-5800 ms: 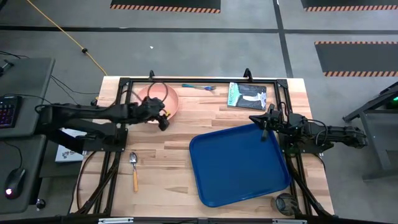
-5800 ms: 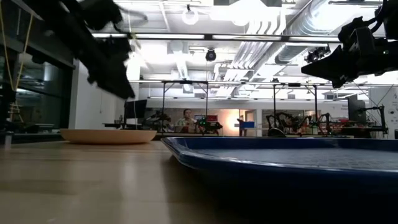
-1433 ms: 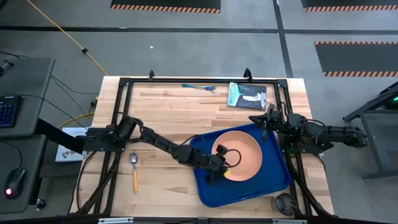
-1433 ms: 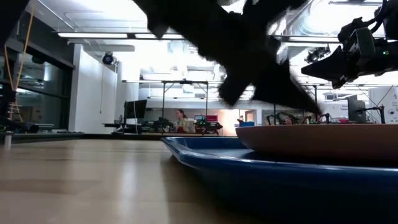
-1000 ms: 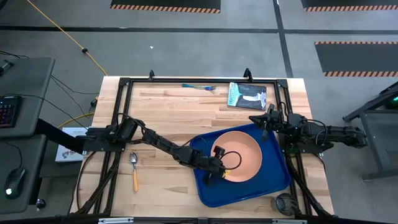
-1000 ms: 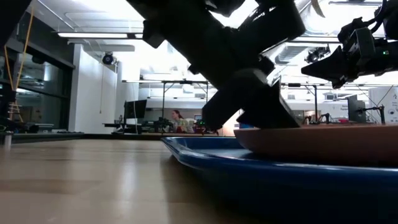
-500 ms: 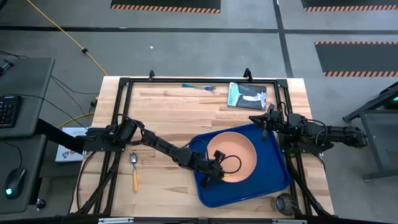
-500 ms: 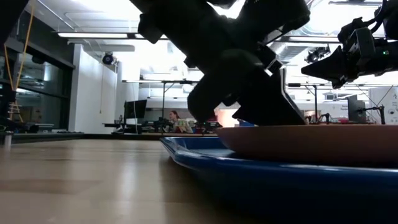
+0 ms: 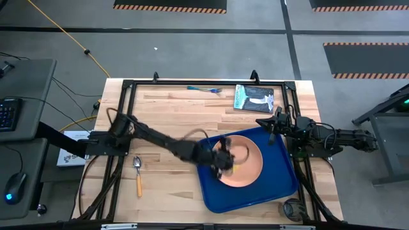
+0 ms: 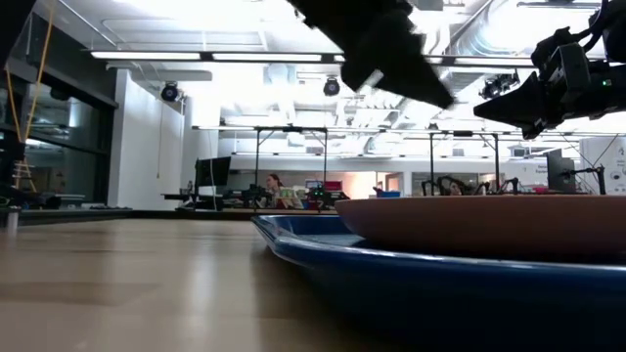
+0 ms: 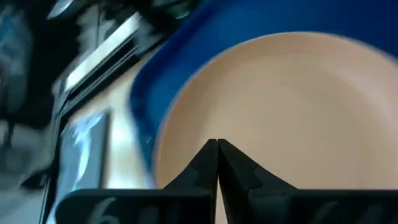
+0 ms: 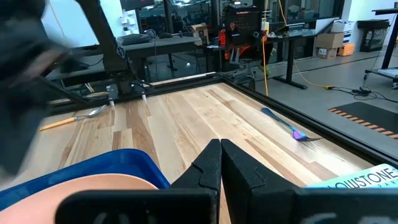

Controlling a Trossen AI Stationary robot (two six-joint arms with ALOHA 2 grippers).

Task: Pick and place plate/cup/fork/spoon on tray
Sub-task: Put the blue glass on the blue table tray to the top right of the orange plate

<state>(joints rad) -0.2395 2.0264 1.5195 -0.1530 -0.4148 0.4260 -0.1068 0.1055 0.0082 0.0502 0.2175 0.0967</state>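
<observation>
Since half a second ago: lifted clear of the plate (image 9: 241, 160), the left gripper (image 9: 222, 158) now hangs above its left edge, blurred in the high view, and rides high in the top centre of the low view. Fingertips pressed together in the left wrist view, holding nothing.

Nearest, along the lower edge of the high view: tray (image 9: 278, 186) at lower centre-right, plate lying flat inside it, toward its left half. Same pair in the low view, plate (image 10: 489, 227) sitting in the tray (image 10: 323, 249) at right. Plate (image 11: 292, 112) filling most of the left wrist view, tray (image 11: 155, 81) showing blue around it.

Lower left of the high view: spoon (image 9: 138, 174) on bare table (image 9: 179, 185), well apart from the tray, bowl end toward the far side.

Mid right: right gripper (image 9: 270, 125) over the tray's upper right corner, fingertips shut together in its wrist view, empty.

Farthest, upper centre: fork (image 9: 204, 89) near the table's far edge; book (image 9: 254, 99) just right of it. Fork (image 12: 289, 130) also at right in the right wrist view.
</observation>
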